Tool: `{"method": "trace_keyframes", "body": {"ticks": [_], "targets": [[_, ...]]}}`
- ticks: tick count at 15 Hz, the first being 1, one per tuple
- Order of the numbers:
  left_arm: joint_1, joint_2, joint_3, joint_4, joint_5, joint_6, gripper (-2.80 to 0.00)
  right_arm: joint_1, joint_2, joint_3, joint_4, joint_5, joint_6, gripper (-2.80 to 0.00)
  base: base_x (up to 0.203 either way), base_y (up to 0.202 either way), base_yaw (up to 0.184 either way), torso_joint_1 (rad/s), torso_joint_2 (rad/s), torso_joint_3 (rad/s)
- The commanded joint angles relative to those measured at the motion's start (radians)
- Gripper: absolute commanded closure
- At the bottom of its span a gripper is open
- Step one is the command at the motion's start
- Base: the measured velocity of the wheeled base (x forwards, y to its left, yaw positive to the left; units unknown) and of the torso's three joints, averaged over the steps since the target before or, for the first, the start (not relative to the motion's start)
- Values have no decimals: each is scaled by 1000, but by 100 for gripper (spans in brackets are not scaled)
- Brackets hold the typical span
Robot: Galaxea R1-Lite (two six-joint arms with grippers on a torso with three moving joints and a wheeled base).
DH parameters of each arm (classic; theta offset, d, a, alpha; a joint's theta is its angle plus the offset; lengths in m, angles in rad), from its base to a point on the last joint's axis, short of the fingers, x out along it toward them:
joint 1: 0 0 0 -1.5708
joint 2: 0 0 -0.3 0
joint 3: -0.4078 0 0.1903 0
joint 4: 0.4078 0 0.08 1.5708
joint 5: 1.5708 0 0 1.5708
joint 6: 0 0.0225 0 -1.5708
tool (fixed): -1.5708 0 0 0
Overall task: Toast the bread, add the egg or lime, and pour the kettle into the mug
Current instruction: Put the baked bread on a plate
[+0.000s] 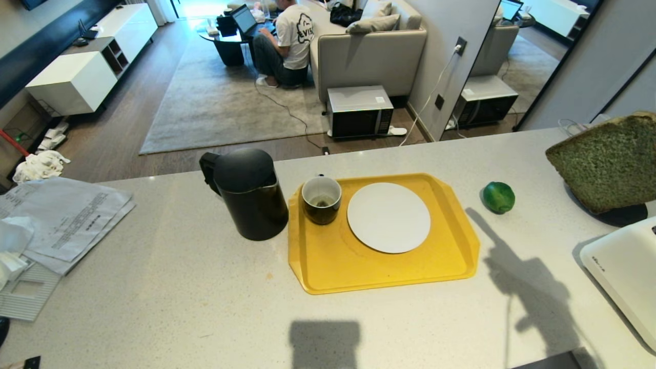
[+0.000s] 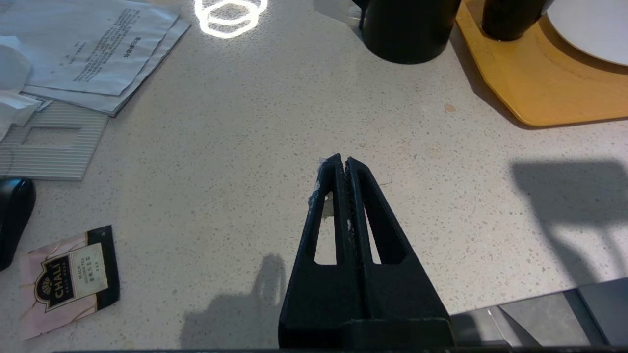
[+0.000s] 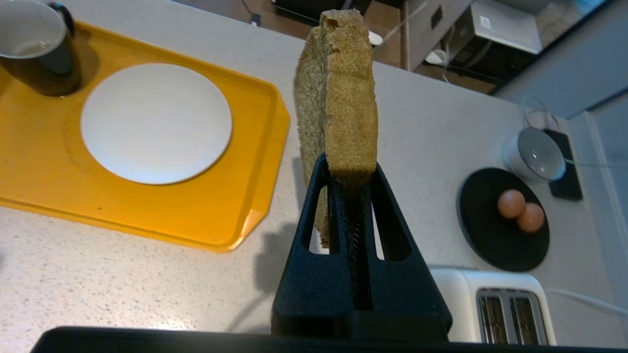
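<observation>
The bread [image 3: 343,98], a thick greenish slice with a tan crust, stands on edge in my right gripper [image 3: 349,169], which is shut on its lower end above the counter. In the head view the bread [image 1: 610,159] hangs at the far right. The white toaster [image 3: 505,309] sits just below and beside the gripper. Two eggs [image 3: 520,211] lie on a black plate [image 3: 490,245]. The lime [image 1: 498,197] rests on the counter right of the yellow tray [image 1: 328,266]. The mug [image 1: 321,200] stands on the tray, the black kettle [image 1: 246,192] left of it. My left gripper [image 2: 342,162] is shut and empty over bare counter.
A white plate [image 1: 388,217] lies on the tray. Papers [image 1: 66,215] and a tea sachet [image 2: 68,279] are at the counter's left end. A small round white bowl [image 3: 535,154] sits behind the eggs. A person [image 1: 292,36] sits on the floor beyond the counter.
</observation>
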Motion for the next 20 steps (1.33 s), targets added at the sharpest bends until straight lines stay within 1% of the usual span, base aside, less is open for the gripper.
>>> {"method": "trace_keyframes", "body": {"ticks": [1,3,4,6,9,12,13,14,18,20], "targets": [[0,-1,0,-1,0,0,0,41,77,-55,6,20,1,0,0,0,0,0,0,0],[0,-1,0,-1,0,0,0,120,152,-113,46,20,15,0,0,0,0,0,0,0],[0,-1,0,-1,0,0,0,164,192,-153,84,14,53,0,0,0,0,0,0,0],[0,-1,0,-1,0,0,0,225,288,-228,138,-19,177,0,0,0,0,0,0,0],[0,-1,0,-1,0,0,0,279,446,-318,158,-49,413,0,0,0,0,0,0,0],[0,-1,0,-1,0,0,0,307,609,-382,162,-53,581,0,0,0,0,0,0,0],[0,-1,0,-1,0,0,0,318,648,-399,162,-54,614,0,0,0,0,0,0,0],[0,-1,0,-1,0,0,0,341,679,-410,161,-54,629,0,0,0,0,0,0,0],[0,-1,0,-1,0,0,0,408,764,-472,186,-61,636,0,0,0,0,0,0,0],[0,-1,0,-1,0,0,0,444,823,-505,203,-107,636,0,0,0,0,0,0,0]]}}
